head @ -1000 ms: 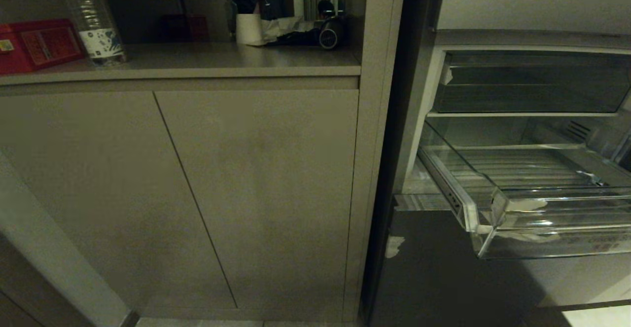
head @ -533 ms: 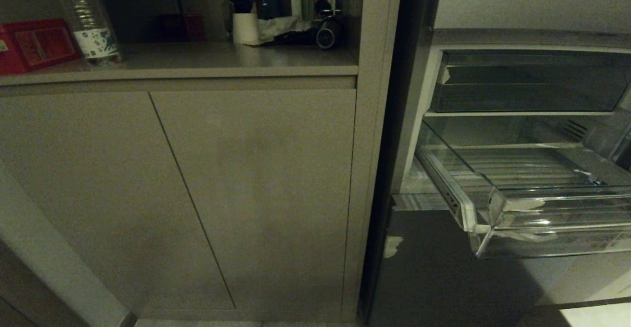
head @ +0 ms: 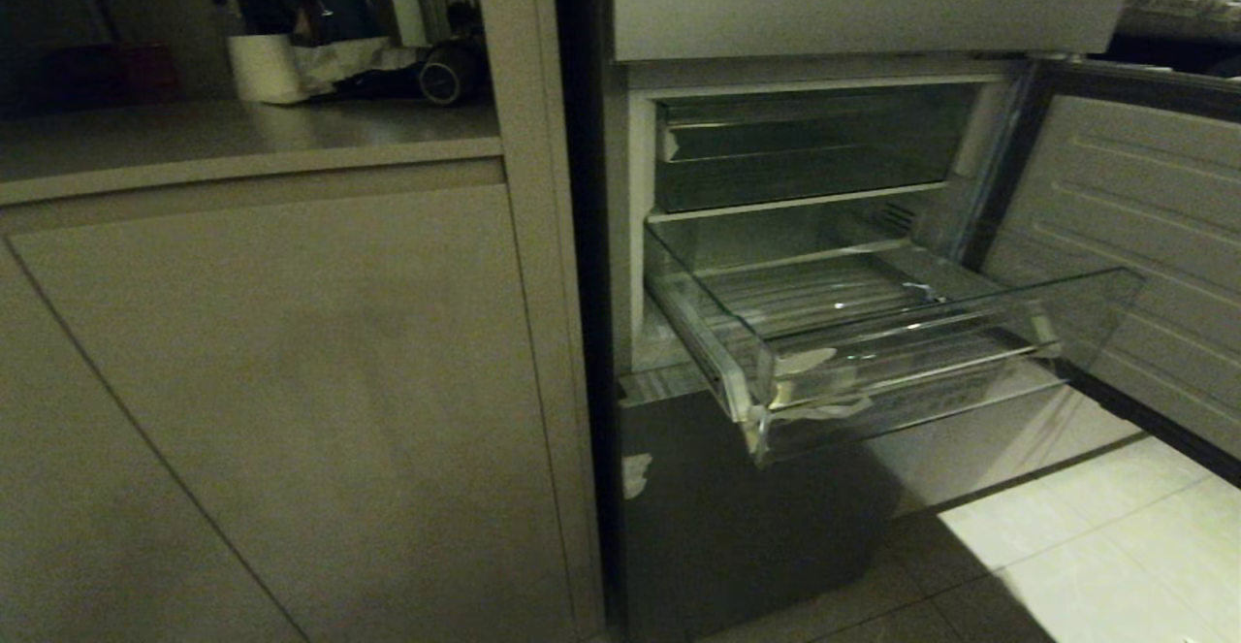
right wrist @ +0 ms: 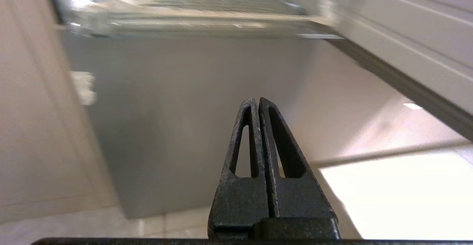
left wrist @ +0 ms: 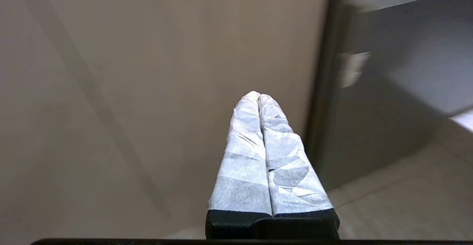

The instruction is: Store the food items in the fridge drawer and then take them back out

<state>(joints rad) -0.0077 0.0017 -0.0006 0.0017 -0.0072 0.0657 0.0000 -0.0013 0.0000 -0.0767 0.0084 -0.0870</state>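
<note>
Left wrist view: the left gripper [left wrist: 259, 96] has its two white-wrapped fingers [left wrist: 244, 163] pressed together with nothing between them, pointing at a beige cabinet door [left wrist: 147, 71] and the dark grey fridge panel [left wrist: 373, 126] beside it. In the right wrist view the right gripper [right wrist: 257, 101] also has its black fingers [right wrist: 244, 152] closed flat against each other and empty; it points at the grey lower front of the fridge, beneath the fridge drawer [right wrist: 192, 12], with a bright patch of tiled floor [right wrist: 399, 193] off to one side. Neither arm shows in the head view.

The fridge drawer [head: 873, 362] is a clear plastic bin pulled well out of the fridge compartment, its ribbed floor bare and its front lip hanging over the dark panel below. Above it a shallower clear tray [head: 805, 153] sits pushed in. The open fridge door [head: 1115, 236] stands at the right. Left of the fridge, a countertop [head: 242, 139] over the cabinet carries a white cup [head: 260, 69] and dark clutter behind it. No food items can be seen in any view.
</note>
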